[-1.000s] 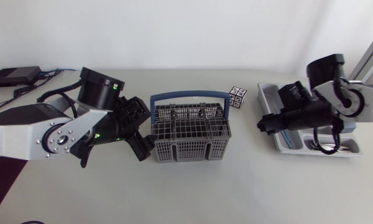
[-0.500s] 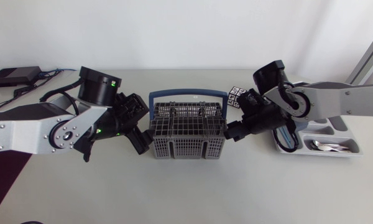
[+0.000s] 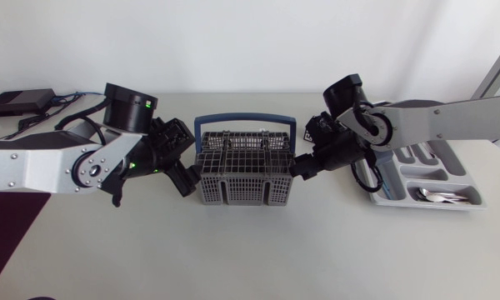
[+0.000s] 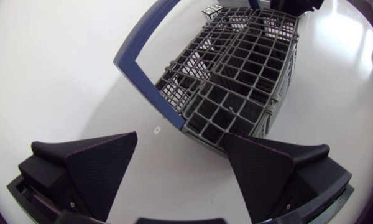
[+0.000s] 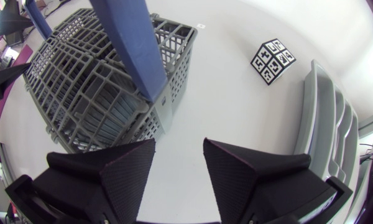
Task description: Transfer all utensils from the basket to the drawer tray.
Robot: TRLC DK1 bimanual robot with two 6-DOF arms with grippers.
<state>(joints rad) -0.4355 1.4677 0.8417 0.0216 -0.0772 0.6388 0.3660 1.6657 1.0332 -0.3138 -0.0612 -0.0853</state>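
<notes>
**Item: basket** [image 3: 242, 171]. Grey mesh with a blue handle, upright at the middle of the table and somewhat toward the far edge. It sits slightly further toward the far-left than a second ago. What its compartments hold cannot be told from these views.

**Item: drawer tray** [image 3: 447, 163]. Lies at the right edge of the table. Spoons [image 3: 437, 196] rest in its near-right compartment.

**Item: right pincer** [image 5: 179, 142]. A second ago it hangs over the drawer tray; it now sits just beside the basket's right wall, having crossed over in that time. Its fingers stand a modest gap apart with nothing between them. The basket's wall and handle root are just ahead.

**Item: left pincer** [image 4: 180, 140]. Just beside the basket's left wall, having shifted along with the basket. Its fingers are spread wide and hold nothing.

**Assessment.** The right arm appears to have finished a drop-off and returned empty for another pick. The left arm appears placed to steady the basket. Whether any utensils are left to move cannot be judged until the compartments are seen.
</notes>
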